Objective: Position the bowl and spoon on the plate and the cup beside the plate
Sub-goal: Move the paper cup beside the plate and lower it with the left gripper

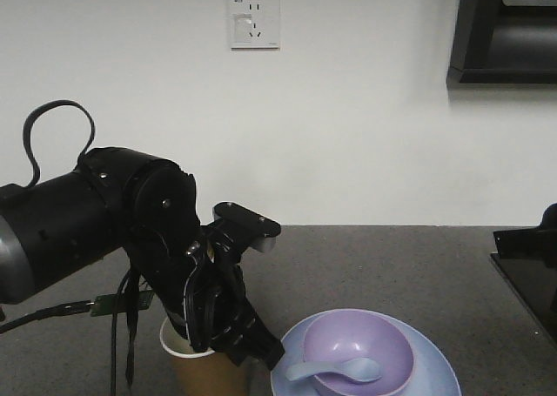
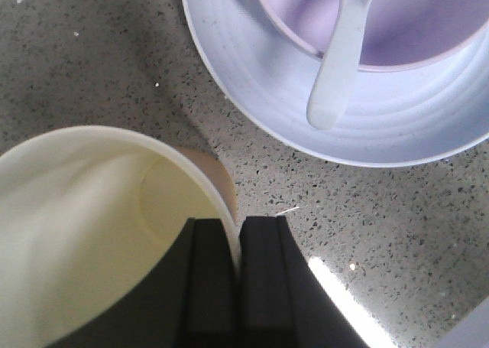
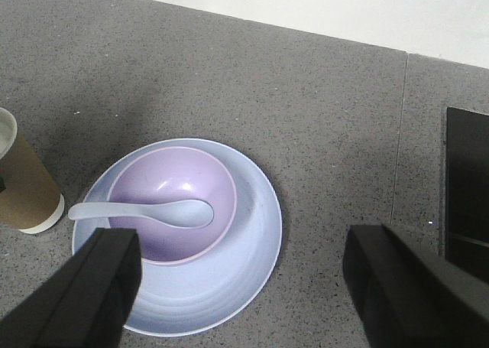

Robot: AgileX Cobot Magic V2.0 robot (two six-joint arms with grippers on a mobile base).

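The left gripper (image 2: pixel 235 275) is clamped on the rim of the brown paper cup (image 1: pixel 202 372), one finger inside and one outside, with the cup wall pinched between them. The cup stands upright on the grey speckled table (image 3: pixel 229 80), just beside the pale blue plate (image 3: pixel 252 248), with a narrow strip of table showing between them. The purple bowl (image 3: pixel 164 191) sits on the plate, and the spoon (image 3: pixel 141 213) lies across the bowl, scoop inside and handle reaching over the rim toward the cup. The right gripper (image 3: pixel 244 287) hangs well to the right of the plate with its fingers spread wide, holding nothing. A black object (image 3: pixel 467 187) lies at the table's right edge, well apart from the plate. Open table stretches behind the plate to the white wall (image 1: pixel 365 100), which carries a socket (image 1: pixel 254 22). In the front view the left arm hides part of the cup, and the frame edge cuts off the plate's near rim.
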